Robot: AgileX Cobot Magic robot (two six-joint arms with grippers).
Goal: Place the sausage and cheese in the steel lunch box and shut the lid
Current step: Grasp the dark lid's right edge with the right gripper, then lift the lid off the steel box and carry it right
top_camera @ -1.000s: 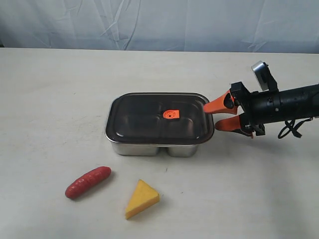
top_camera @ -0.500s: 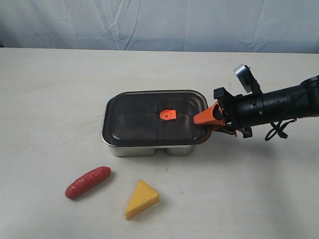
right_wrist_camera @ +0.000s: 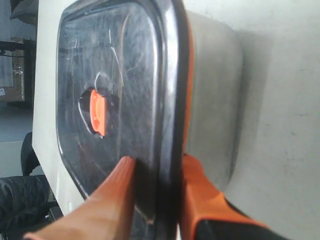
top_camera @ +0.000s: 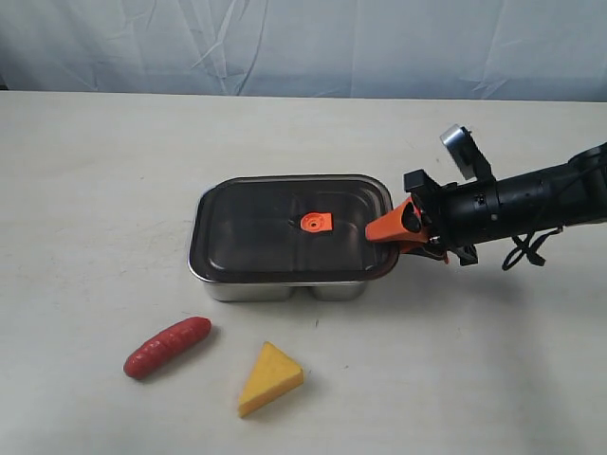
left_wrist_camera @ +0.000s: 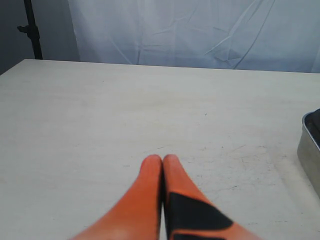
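Observation:
The steel lunch box (top_camera: pixel 285 287) sits mid-table with the dark see-through lid (top_camera: pixel 256 232) on top, an orange valve tab (top_camera: pixel 315 223) at its centre. My right gripper (top_camera: pixel 387 235) is shut on the lid's right edge, one finger above and one below the rim; the wrist view shows the lid (right_wrist_camera: pixel 125 75) clamped between the orange fingers (right_wrist_camera: pixel 112 200). The lid still sits on the box. The red sausage (top_camera: pixel 167 347) and the yellow cheese (top_camera: pixel 269 378) lie on the table in front of the box. My left gripper (left_wrist_camera: pixel 163 159) is shut and holds nothing.
A pale cloth backdrop (top_camera: pixel 303 43) hangs behind the table. A corner of the steel box (left_wrist_camera: pixel 310 147) shows at the edge of the left wrist view. Bare tabletop (top_camera: pixel 104 190) stretches left of the box.
My right gripper moved left onto the lid's right edge and closed on it. The lid and the box have slid a little to the left.

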